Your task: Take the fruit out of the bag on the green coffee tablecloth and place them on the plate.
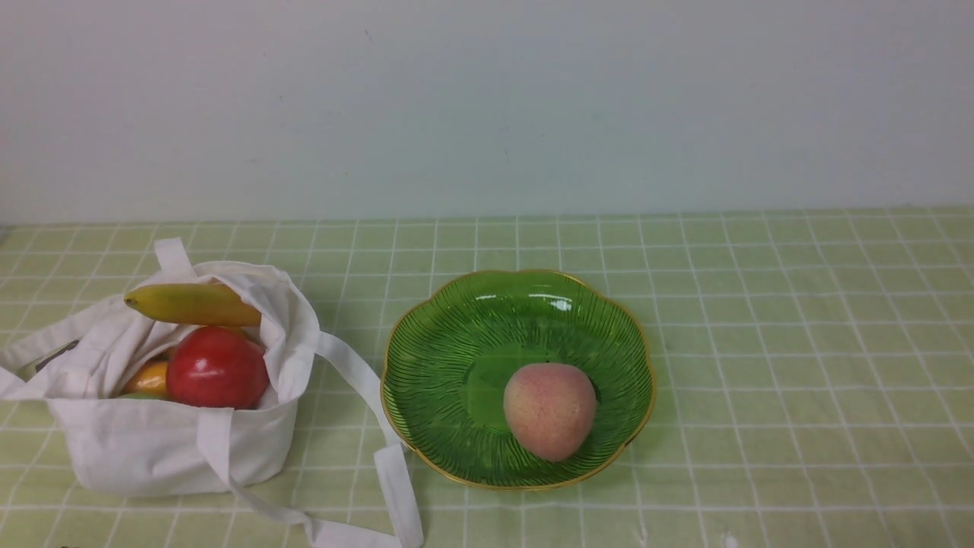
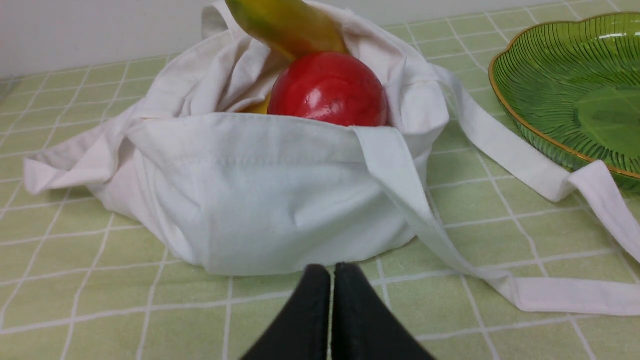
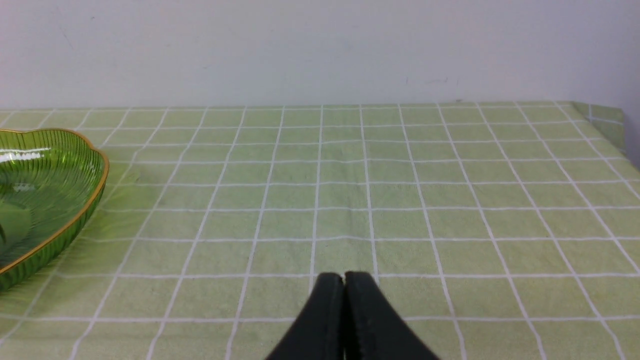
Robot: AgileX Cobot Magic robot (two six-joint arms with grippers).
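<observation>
The white cloth bag point(image 1: 144, 441) point(image 2: 260, 200) stands on the green coffee tablecloth point(image 1: 799, 320) at the left. Inside it sit a red apple point(image 1: 217, 367) point(image 2: 330, 90), a yellow banana point(image 1: 192, 304) point(image 2: 287, 22) lying across the top, and a small orange-yellow fruit point(image 1: 148, 378) half hidden. A pink-yellow peach point(image 1: 549, 411) rests in the green plate point(image 1: 456, 335) point(image 2: 560, 85) point(image 3: 30, 210). My left gripper point(image 2: 331, 268) is shut and empty, low in front of the bag. Over bare cloth to the right of the plate, my right gripper point(image 3: 344, 276) is shut and empty. Neither arm shows in the front view.
The bag's long straps point(image 1: 358, 380) point(image 2: 500, 155) trail over the cloth between bag and plate. A pale wall point(image 1: 487, 106) backs the table. The tablecloth's right edge point(image 3: 607, 122) drops off at the far right corner.
</observation>
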